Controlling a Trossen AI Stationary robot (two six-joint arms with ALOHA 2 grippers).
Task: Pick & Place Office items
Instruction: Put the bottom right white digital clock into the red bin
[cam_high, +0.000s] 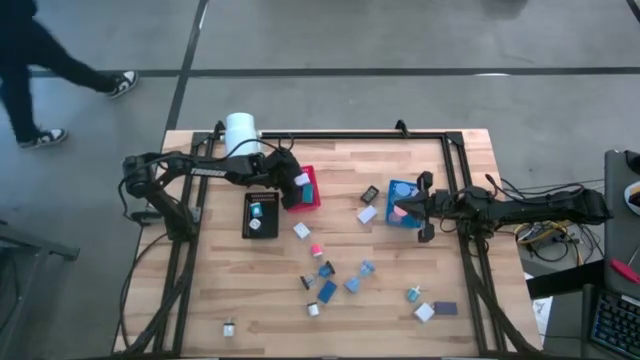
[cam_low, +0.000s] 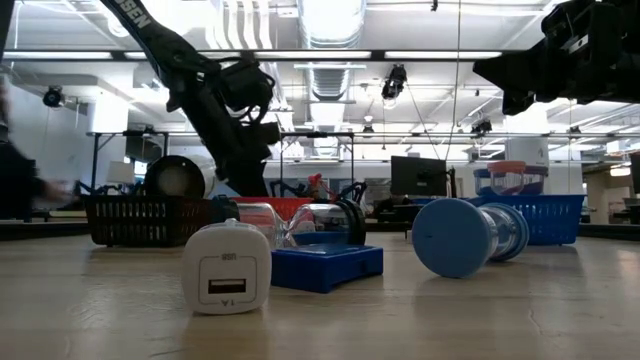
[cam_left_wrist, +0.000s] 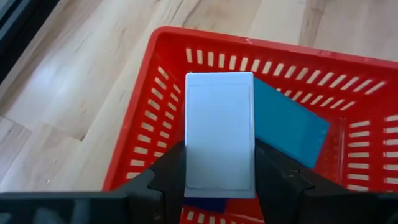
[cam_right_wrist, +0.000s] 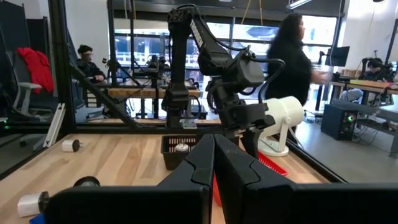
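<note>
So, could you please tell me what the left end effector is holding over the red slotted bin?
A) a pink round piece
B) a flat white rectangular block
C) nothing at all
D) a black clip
B: in the left wrist view the left end effector has its two dark fingers closed on the sides of a flat white rectangular block above the red slotted plastic bin, where a teal block already lies.
</note>
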